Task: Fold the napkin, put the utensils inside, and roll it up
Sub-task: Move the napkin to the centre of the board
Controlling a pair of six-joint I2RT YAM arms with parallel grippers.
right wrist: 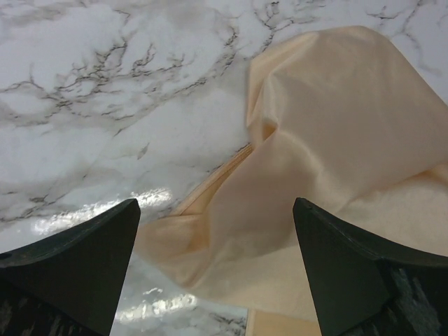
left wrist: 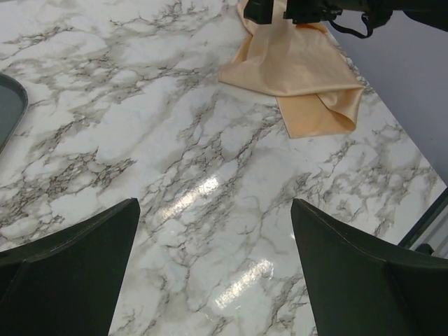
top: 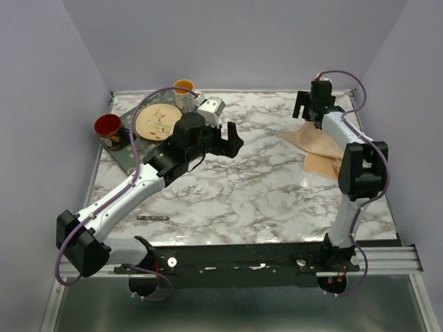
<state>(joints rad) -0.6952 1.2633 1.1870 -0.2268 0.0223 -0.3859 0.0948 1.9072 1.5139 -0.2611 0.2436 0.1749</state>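
Your napkin [top: 320, 146] lies rumpled, a glossy peach cloth with one end folded over itself. It sits on the right side of the table [top: 263, 187], close to that edge. Your right gripper [right wrist: 215, 210] hangs just above it, jaws spread wide and holding nothing. Your left gripper [left wrist: 215, 210] is equally wide, over bare marble mid-table. One thin utensil [top: 154, 218] lies well apart, near the front-left edge. Broad marble separates the napkin from the plate [top: 158, 121].

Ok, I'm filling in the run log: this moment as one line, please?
napkin: rumpled, right side | utensil: near edge, left | left pincer: open, empty | right pincer: open, empty, over napkin
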